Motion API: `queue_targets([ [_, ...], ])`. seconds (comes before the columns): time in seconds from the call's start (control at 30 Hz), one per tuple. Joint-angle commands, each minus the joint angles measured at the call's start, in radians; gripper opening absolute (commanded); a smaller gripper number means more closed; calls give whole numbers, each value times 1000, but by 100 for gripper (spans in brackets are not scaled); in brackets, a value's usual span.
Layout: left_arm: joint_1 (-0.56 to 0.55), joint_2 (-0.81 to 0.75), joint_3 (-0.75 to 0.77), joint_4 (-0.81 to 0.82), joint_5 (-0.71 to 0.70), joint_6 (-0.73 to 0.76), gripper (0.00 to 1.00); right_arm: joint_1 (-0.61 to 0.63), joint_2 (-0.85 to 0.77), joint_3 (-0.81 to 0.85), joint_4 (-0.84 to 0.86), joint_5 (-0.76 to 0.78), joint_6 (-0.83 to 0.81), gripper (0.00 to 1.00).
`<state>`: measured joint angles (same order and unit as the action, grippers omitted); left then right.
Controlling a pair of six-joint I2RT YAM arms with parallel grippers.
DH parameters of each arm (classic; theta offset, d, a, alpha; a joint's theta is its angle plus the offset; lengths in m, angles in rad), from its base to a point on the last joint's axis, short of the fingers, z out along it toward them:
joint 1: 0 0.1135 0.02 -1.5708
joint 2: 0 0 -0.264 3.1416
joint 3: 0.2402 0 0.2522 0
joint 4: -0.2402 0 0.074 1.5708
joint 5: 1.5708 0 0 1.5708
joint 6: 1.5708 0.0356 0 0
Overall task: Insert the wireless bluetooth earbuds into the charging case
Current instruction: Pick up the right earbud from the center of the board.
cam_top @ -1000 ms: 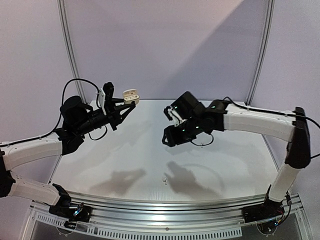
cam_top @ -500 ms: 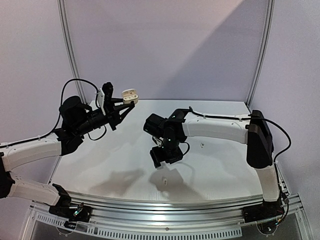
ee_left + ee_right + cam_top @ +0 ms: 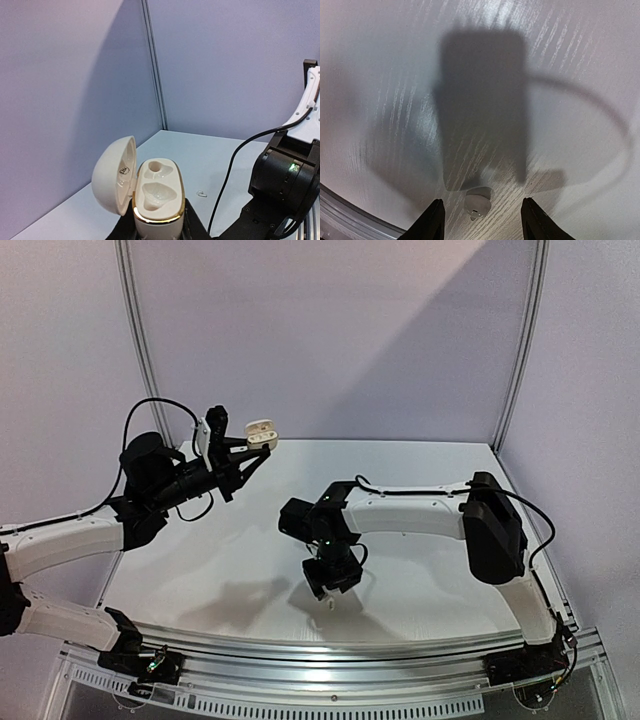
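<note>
A white earbud (image 3: 478,202) lies on the tabletop (image 3: 570,75) at the lower centre of the right wrist view. It sits between the two fingertips of the right gripper (image 3: 481,220), whose jaws stand apart and touch neither side of it, so nothing is grasped. In the overhead view this gripper points straight down near the front centre of the tabletop.

The charging case (image 3: 157,200) is held in the air at the upper left of the overhead view, clamped at its base by the left gripper (image 3: 255,447). Its lid (image 3: 114,175) is swung open to the left, and both sockets (image 3: 155,192) are bare. To the right of the case in the left wrist view, a small pale item (image 3: 201,193) rests on the tabletop. It is too small to identify and may be a second earbud. No dark earbuds can be made out.

Judged progress is early. The case is open and presented, but no earbud is seated and the first pick-up is not yet made. Closing on the earbud, lifting it, carrying it to the case and seating it all remain, then the same for the other earbuds.
</note>
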<state>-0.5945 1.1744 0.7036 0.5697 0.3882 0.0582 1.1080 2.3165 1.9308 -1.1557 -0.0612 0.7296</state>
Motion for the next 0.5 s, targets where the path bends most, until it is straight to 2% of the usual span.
queue_targets([
  [0.0, 10, 12, 1, -5, 11, -7, 0, 11, 24, 17, 17, -22, 22, 51],
  [0.13, 10, 8, -3, -10, 8, -8, 0, 23, 43, 18, 11, -31, 29, 45],
  [0.37, 13, 24, -3, 22, 9, -1, 0, 28, 62, 14, -7, 1, 19, 42],
  [0.47, 13, 24, -7, 24, 16, -5, 0, 28, 71, 13, -2, -6, 14, 36],
])
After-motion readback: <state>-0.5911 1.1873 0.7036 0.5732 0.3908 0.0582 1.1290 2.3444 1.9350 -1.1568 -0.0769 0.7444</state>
